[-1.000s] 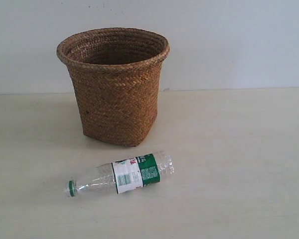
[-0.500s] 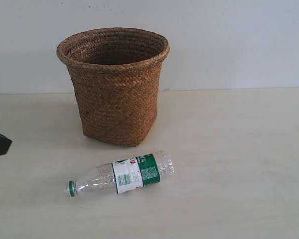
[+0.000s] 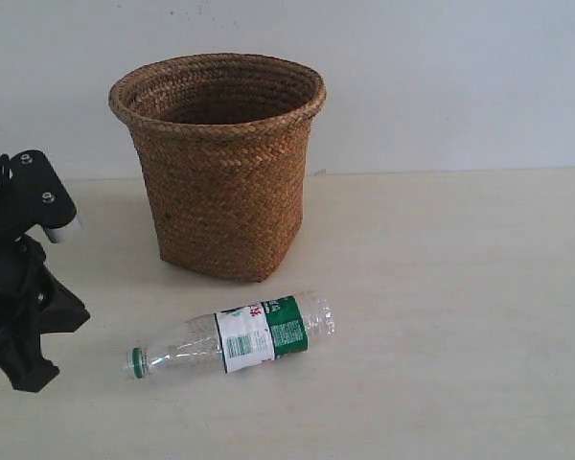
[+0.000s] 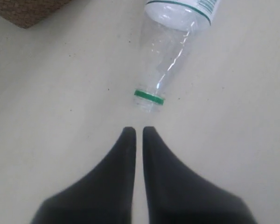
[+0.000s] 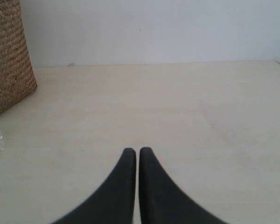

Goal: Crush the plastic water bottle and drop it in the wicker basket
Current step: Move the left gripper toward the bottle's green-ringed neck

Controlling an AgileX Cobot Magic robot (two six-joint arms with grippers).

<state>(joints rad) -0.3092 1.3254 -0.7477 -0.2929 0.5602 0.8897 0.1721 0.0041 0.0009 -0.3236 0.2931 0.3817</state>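
Left claw [image 4: 138, 133], clenched and empty, sits just short of the green-capped neck of the clear ribbed plastic water bottle [image 3: 240, 337], lying sideways on the smooth pale worktop [image 3: 441, 287] near the woven wicker basket [image 3: 220, 163]. Right claw [image 5: 138, 154] clenched, empty; open worktop ahead.

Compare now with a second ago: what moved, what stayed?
The left gripper has swung in from the left edge of the exterior view toward the cap end of the plastic water bottle, jaws together, holding nothing. The bottle lies on its side and the wicker basket stands where it was.
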